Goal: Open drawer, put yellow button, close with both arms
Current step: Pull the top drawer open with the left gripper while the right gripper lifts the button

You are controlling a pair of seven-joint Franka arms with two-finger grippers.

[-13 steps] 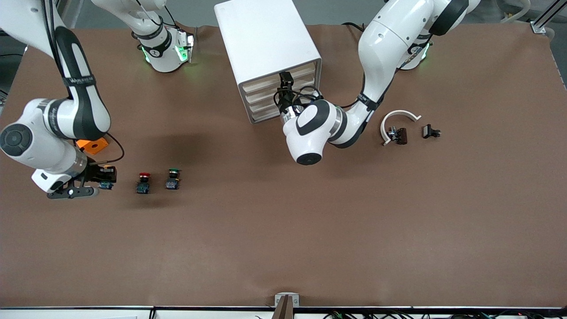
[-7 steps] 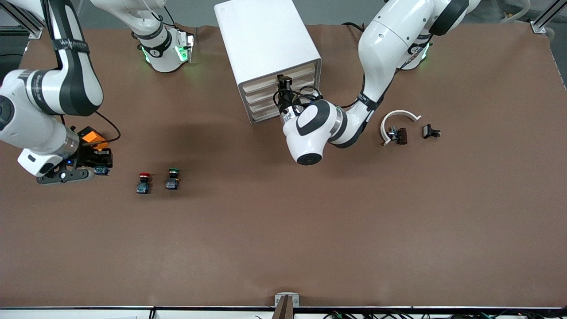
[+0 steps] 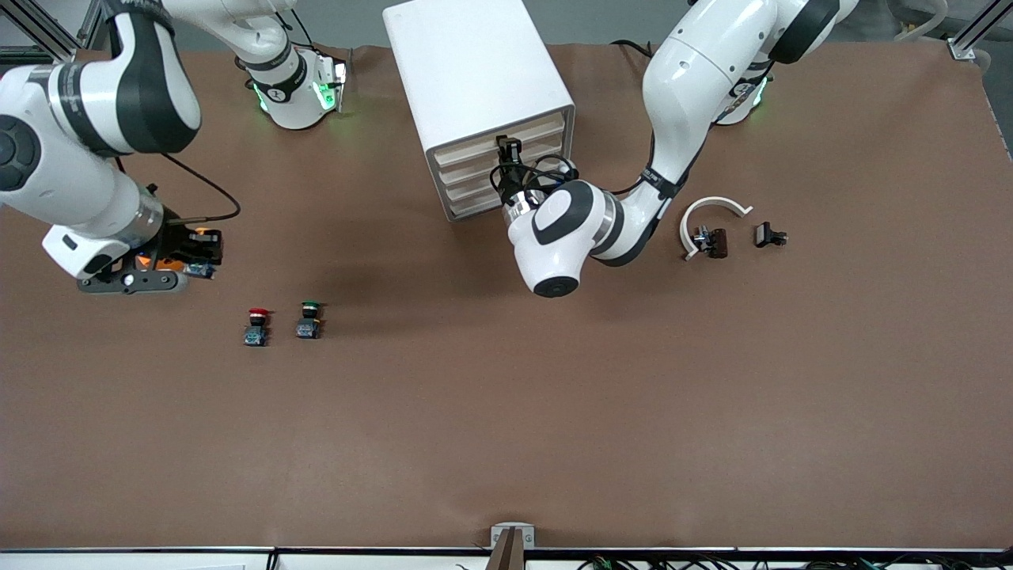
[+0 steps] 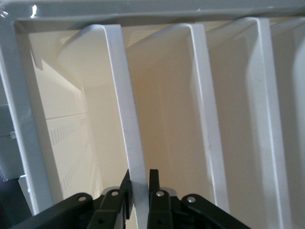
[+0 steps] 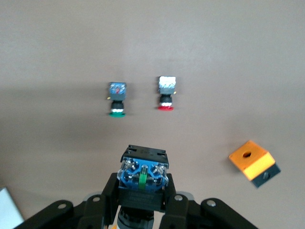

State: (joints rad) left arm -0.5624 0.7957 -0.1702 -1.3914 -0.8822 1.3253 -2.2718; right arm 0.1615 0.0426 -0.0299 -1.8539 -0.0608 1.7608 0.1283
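- Front view: the left gripper (image 3: 510,150) is at the drawer (image 3: 500,133); the right gripper (image 3: 199,253) hangs above the table (image 3: 554,412).
- Left wrist view: fingers (image 4: 153,179) clamp what looks like the drawer's front strip (image 4: 126,124).
- Right wrist view: the right gripper (image 5: 142,191) grips the yellow button (image 5: 143,175), lifted.

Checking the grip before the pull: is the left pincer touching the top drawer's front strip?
Touching. The left wrist view shows the left pincer with a finger pressed on each side of the drawer strip.

Bare table (image 3: 491,412) between red button (image 3: 256,326), green button (image 3: 309,319) and cabinet (image 3: 475,87).
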